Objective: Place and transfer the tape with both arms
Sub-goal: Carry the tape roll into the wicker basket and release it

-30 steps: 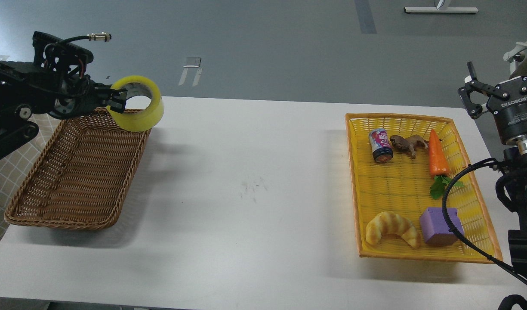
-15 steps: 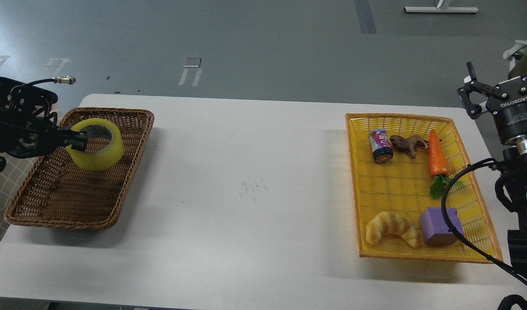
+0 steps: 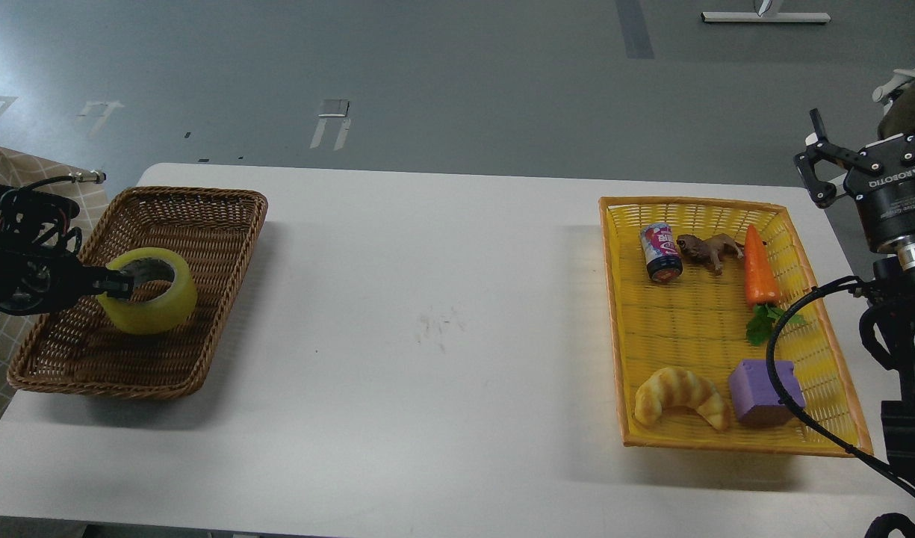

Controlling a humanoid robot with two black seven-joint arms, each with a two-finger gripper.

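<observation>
The yellow tape roll (image 3: 158, 302) sits low inside the brown wicker basket (image 3: 211, 224) at the left of the white table. My left gripper (image 3: 117, 284) comes in from the left edge and is shut on the roll's left rim, one finger reaching into its core. My right gripper (image 3: 819, 161) is at the far right, raised beside the table's back right corner, open and empty.
A yellow basket (image 3: 621, 321) at the right holds a small can (image 3: 660, 252), a toy animal (image 3: 707, 249), a carrot (image 3: 758, 269), a croissant (image 3: 681, 396) and a purple block (image 3: 760, 392). A black cable (image 3: 782, 388) loops over its right side.
My left gripper carried the tape from above the brown basket's far right corner down and toward me into the basket. The right arm stayed still.
</observation>
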